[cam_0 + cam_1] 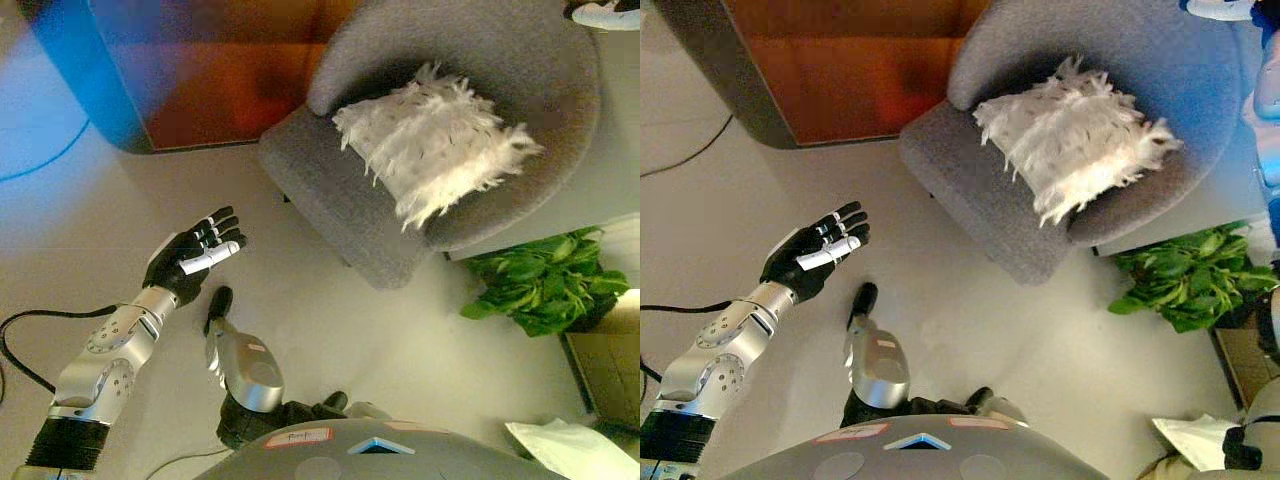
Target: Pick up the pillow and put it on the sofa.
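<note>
**Pillow on the sofa seat, left hand open over the floor**

A pale floor point(400, 340) is seen across most of both views; on it, toward the top right, a grey rounded sofa point(340, 200) is set, its curved back wrapped around the far side of the seat; a white feathery pillow point(435, 150) is found lying on that seat, leaned against the inside of the back, with its fringe hanging toward the seat's near edge. To the left of the sofa a large cabinet point(850, 70) with an orange-brown front and a dark rounded edge is placed, near the sofa's corner but apart from it. Below the sofa on the right a leafy green plant point(545, 280) is seen, just beside the sofa's base; a brown box point(610, 370) is partly shown by the plant at the right edge, and crumpled white paper point(570, 450) lies in the lower right corner.

The left hand point(195, 255) is held above bare floor, well apart from the sofa, palm up, fingers spread and straight, nothing in it; nothing lies between it and the sofa. The right hand point(218, 305) is shown only as a dark tip at the end of its forearm, pointing down low in the centre; whether its fingers are apart or curled cannot be told.

In both views, a thin dark cord point(685, 155) is seen on the floor left of the cabinet.
</note>
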{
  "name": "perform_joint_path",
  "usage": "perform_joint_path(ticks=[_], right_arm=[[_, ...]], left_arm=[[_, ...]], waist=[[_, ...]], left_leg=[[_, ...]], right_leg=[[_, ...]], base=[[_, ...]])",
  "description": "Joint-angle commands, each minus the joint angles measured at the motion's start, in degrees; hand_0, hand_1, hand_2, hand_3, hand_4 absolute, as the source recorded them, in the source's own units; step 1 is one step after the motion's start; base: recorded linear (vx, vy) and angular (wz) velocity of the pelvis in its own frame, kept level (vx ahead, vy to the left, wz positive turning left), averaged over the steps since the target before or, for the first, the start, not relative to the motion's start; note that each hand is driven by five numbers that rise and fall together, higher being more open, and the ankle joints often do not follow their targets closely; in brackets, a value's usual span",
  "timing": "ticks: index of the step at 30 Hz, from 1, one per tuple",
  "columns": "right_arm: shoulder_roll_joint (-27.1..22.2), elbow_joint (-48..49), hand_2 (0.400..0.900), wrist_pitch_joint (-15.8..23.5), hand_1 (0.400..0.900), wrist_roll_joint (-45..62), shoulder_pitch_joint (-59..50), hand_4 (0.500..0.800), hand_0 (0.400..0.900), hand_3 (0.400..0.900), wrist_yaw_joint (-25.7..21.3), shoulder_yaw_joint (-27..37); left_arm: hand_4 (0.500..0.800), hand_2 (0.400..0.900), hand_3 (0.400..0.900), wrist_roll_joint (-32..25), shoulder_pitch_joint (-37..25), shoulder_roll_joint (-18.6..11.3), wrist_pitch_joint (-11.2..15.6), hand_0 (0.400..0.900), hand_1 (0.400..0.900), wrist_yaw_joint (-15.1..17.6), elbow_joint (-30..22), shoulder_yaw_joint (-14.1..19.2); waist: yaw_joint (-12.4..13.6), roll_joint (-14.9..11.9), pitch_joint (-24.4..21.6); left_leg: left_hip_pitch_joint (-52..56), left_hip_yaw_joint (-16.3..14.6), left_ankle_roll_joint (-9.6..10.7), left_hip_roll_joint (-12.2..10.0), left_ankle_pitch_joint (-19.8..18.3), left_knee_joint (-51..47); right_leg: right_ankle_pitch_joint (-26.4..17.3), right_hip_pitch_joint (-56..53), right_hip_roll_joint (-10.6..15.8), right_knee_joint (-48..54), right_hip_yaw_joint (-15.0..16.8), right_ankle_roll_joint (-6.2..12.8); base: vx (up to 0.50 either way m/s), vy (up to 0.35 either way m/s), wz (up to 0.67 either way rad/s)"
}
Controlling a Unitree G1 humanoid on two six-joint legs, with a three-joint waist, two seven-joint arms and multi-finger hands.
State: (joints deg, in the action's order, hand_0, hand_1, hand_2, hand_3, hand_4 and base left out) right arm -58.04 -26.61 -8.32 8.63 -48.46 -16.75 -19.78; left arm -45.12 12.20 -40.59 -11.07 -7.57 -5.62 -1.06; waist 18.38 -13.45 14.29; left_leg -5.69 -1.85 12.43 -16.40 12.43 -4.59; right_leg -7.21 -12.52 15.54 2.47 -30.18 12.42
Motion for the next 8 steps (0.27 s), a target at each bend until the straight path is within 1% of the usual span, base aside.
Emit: perform_joint_path(ticks=[1, 4, 7, 8], right_arm=[[0.15, 4.39, 0.900, 3.55, 0.900, 0.32, 2.79, 0.800, 0.900, 0.900, -4.52, 4.66], [5.00, 13.42, 0.900, 5.24, 0.900, -1.40, 11.52, 0.800, 0.900, 0.900, -4.79, 10.31], [8.39, 21.15, 0.900, 6.37, 0.900, -0.58, 18.90, 0.800, 0.900, 0.900, -4.32, 13.99], [9.47, 23.13, 0.900, 7.03, 0.900, -0.47, 20.70, 0.800, 0.900, 0.900, -3.94, 14.86]], left_arm=[[0.800, 0.900, 0.900, 0.92, -3.02, 1.72, 7.13, 0.900, 0.900, -2.01, -5.97, -3.62], [0.800, 0.900, 0.900, 1.71, -3.81, 3.27, 8.52, 0.900, 0.900, -0.66, -5.01, -4.77], [0.800, 0.900, 0.900, 1.91, -4.54, 4.75, 9.97, 0.900, 0.900, -0.30, -3.15, -5.99], [0.800, 0.900, 0.900, 2.03, -4.68, 5.35, 10.35, 0.900, 0.900, -0.14, -2.85, -6.11]], waist=[[-3.10, 2.37, -7.05], [-5.93, 3.31, -7.65], [-8.30, 4.66, -8.09], [-9.17, 4.91, -8.24]], left_leg=[[8.78, -4.28, -5.68, 0.20, -10.08, 0.33], [9.77, -5.42, -6.47, 1.06, -10.49, 0.30], [11.15, -6.93, -6.89, 1.20, -11.27, 0.47], [11.26, -7.34, -7.10, 1.57, -11.23, 0.45]], right_leg=[[-6.21, 5.58, 3.25, 1.26, 2.05, 2.41], [-7.17, 6.55, 4.04, 0.54, 3.63, 2.50], [-7.43, 7.17, 4.04, -0.02, 5.53, 2.45], [-7.64, 7.73, 4.38, -0.17, 6.10, 2.42]], base=[[-0.07, 0.105, -0.29], [-0.08, 0.085, -0.27], [-0.09, 0.081, -0.31], [-0.07, 0.061, -0.19]])
